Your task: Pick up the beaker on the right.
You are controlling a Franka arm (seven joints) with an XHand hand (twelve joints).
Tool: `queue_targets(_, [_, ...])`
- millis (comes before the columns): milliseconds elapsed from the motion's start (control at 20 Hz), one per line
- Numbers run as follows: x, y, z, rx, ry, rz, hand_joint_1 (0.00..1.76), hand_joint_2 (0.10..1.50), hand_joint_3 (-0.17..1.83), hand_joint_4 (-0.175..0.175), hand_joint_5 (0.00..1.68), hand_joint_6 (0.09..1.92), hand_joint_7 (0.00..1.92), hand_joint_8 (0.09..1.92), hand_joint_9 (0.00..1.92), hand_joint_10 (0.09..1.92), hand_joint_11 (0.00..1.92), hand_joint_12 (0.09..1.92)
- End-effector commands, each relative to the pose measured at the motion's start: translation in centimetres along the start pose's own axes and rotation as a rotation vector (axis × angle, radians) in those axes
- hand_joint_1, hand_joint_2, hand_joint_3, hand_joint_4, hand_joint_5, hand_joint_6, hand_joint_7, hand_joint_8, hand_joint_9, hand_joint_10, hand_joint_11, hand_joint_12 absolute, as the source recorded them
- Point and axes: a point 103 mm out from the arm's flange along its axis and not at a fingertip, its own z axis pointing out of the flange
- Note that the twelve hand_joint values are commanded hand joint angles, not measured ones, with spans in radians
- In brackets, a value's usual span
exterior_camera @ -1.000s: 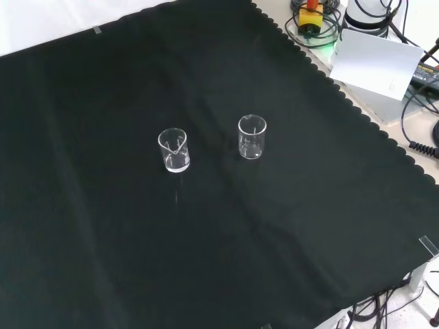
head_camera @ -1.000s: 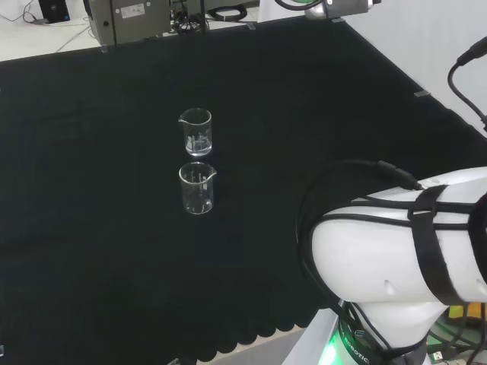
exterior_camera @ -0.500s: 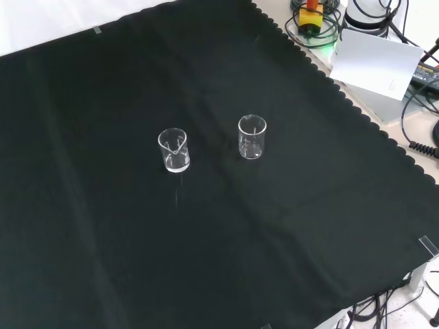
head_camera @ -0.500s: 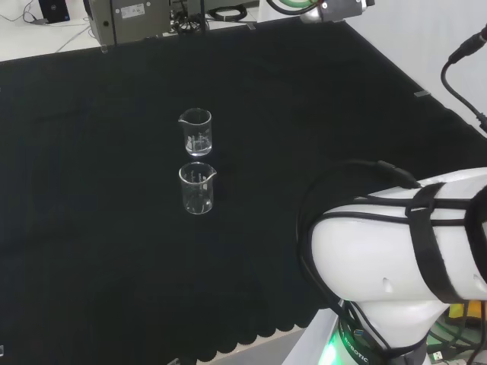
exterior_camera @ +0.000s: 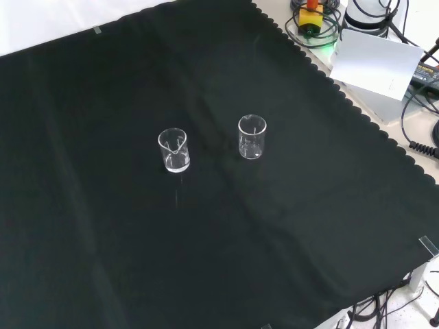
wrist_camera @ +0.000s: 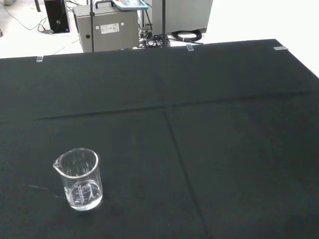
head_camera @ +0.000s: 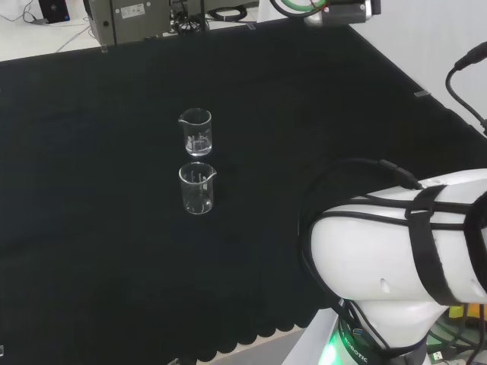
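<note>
Two clear glass beakers stand upright on the black cloth, close together and apart from each other. In the head view one beaker [head_camera: 197,132] is farther off and the other beaker [head_camera: 197,188] nearer. In the front view they stand side by side: the left beaker [exterior_camera: 173,150] and the right beaker [exterior_camera: 252,137]. Each has faint white markings; the left one holds a little clear liquid and the right one looks empty. The wrist view has one beaker [wrist_camera: 79,179], with nothing touching it.
The arm's white link [head_camera: 396,243] with black cables stands at the head view's right. A grey box [wrist_camera: 105,31] sits beyond the cloth's far edge. A white card [exterior_camera: 377,62] and cables lie past the scalloped cloth edge [exterior_camera: 357,110].
The part of the arm at the head view's top edge has shifted slightly. Both beakers stand where they were.
</note>
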Motion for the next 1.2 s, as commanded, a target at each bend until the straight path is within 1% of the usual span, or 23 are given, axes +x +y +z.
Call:
queue_targets(50, [-3.8,1.0,3.1,-0.008,0.088,-0.022,0.03,1.27,0.22,-0.005,0.33,0.09,0.08,0.53,0.48,0.09,0.01,1.35])
queue_targets(100, [-4.4,1.5,3.7,0.005,0.103,-0.02,0.05,1.26,0.22,-0.005,0.33,0.09,0.09,0.53,0.49,0.09,0.01,1.35])
queue_targets(150, [-5.0,2.1,4.2,0.011,0.117,-0.026,0.09,1.25,0.21,-0.005,0.33,0.09,0.09,0.52,0.49,0.09,0.02,1.36])
queue_targets(250, [-6.2,3.7,5.6,0.012,0.144,-0.048,0.17,1.21,0.2,-0.004,0.34,0.09,0.1,0.52,0.49,0.09,0.02,1.36])
queue_targets(300, [-6.7,4.6,6.3,0.016,0.171,-0.077,0.21,1.19,0.19,-0.004,0.34,0.09,0.1,0.52,0.49,0.09,0.02,1.36])
queue_targets(350, [-7.1,5.7,7.0,0.018,0.183,-0.086,0.24,1.17,0.18,-0.004,0.34,0.09,0.11,0.52,0.5,0.1,0.03,1.36])
queue_targets(450, [-7.3,7.9,8.5,0.025,0.135,-0.077,0.3,1.14,0.17,-0.005,0.34,0.09,0.11,0.51,0.5,0.11,0.03,1.36])
queue_targets(500, [-7.2,9.0,9.3,0.022,0.126,-0.085,0.34,1.12,0.17,-0.005,0.34,0.09,0.11,0.51,0.5,0.11,0.03,1.36])
queue_targets(600, [-6.7,10.9,10.9,0.023,0.11,-0.106,0.42,1.08,0.15,-0.004,0.35,0.09,0.12,0.51,0.5,0.13,0.03,1.37])
queue_targets(700, [-5.8,12.5,12.6,0.045,0.112,-0.132,0.48,1.05,0.14,-0.004,0.35,0.09,0.13,0.51,0.51,0.14,0.03,1.37])
queue_targets(750, [-5.8,13.4,13.6,0.075,0.148,-0.091,0.5,1.02,0.16,-0.004,0.35,0.09,0.14,0.51,0.49,0.18,0.03,1.37])
queue_targets(800, [-5.5,14.1,14.4,0.088,0.149,-0.103,0.52,1.0,0.19,-0.004,0.35,0.09,0.14,0.51,0.47,0.25,0.03,1.37])
queue_targets(900, [-4.5,15.4,15.9,0.087,0.122,-0.16,0.56,0.94,0.26,-0.005,0.35,0.09,0.14,0.52,0.4,0.42,0.03,1.38])
queue_targets(950, [-4.0,15.9,16.6,0.092,0.106,-0.18,0.57,0.91,0.3,-0.005,0.35,0.09,0.14,0.52,0.37,0.49,0.03,1.38])
queue_targets(1050, [-3.0,16.8,18.0,0.098,0.104,-0.213,0.61,0.86,0.36,-0.006,0.35,0.09,0.15,0.53,0.34,0.57,0.03,1.39])
queue_targets(1200, [-1.6,17.6,19.9,0.102,0.121,-0.258,0.67,0.8,0.41,-0.009,0.35,0.09,0.15,0.55,0.33,0.61,0.03,1.39])
